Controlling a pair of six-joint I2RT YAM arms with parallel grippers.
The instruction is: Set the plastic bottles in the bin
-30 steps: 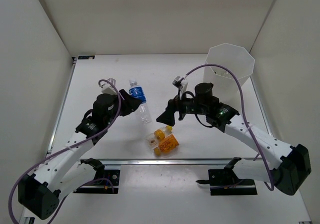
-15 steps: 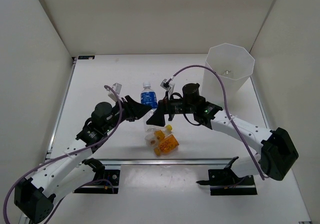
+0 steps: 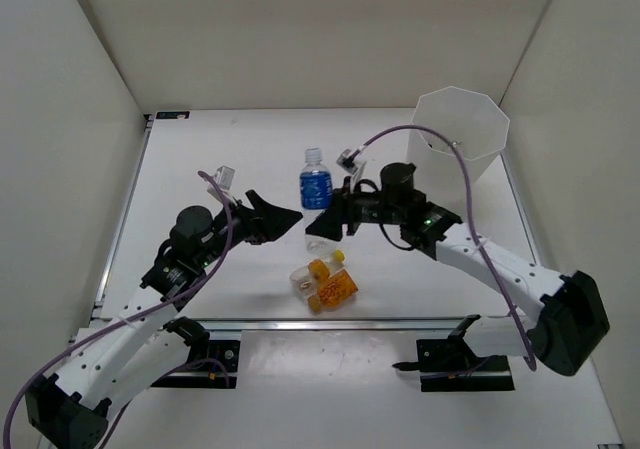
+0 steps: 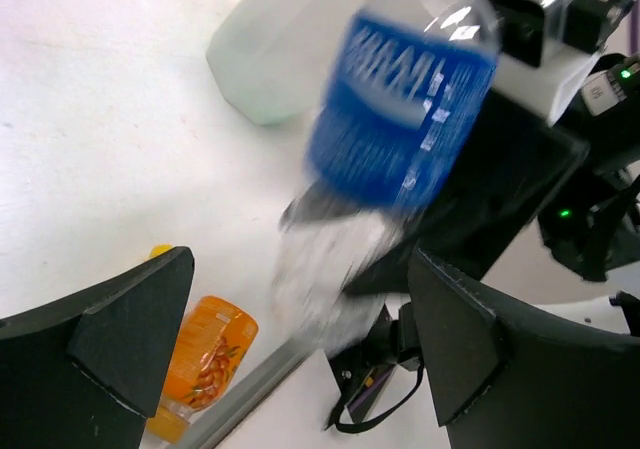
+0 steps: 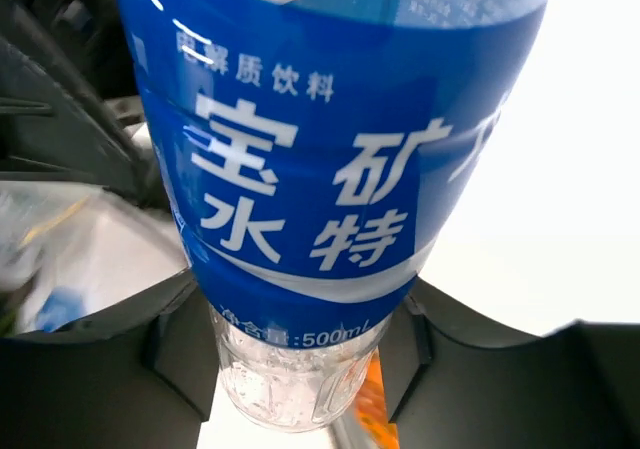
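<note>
the blue bottle (image 3: 316, 181) stands upright in the air over the middle of the table (image 3: 200, 159), cap up, with the right claw (image 3: 323, 231) closed on its clear lower part. the right wrist view shows a finger (image 5: 190, 344) pressed to each side just below the label. gripping low probably keeps the neck and label free and the bottle upright for the carry. the left claw (image 3: 281, 217) is spread wide and holds nothing; in its wrist view both fingers (image 4: 135, 334) stand apart from the blurred bottle, so the weight seems to rest with the right arm alone, the arm on the bin's side. the bin (image 3: 480, 161) waits at the far right corner, well apart from the bottle, mouth open upward, so the load looks set to be raised over the rim before letting go. an orange bottle lies on its side near the front edge, with a clear one touching it, not yet taken. what the bin holds cannot be told.
</note>
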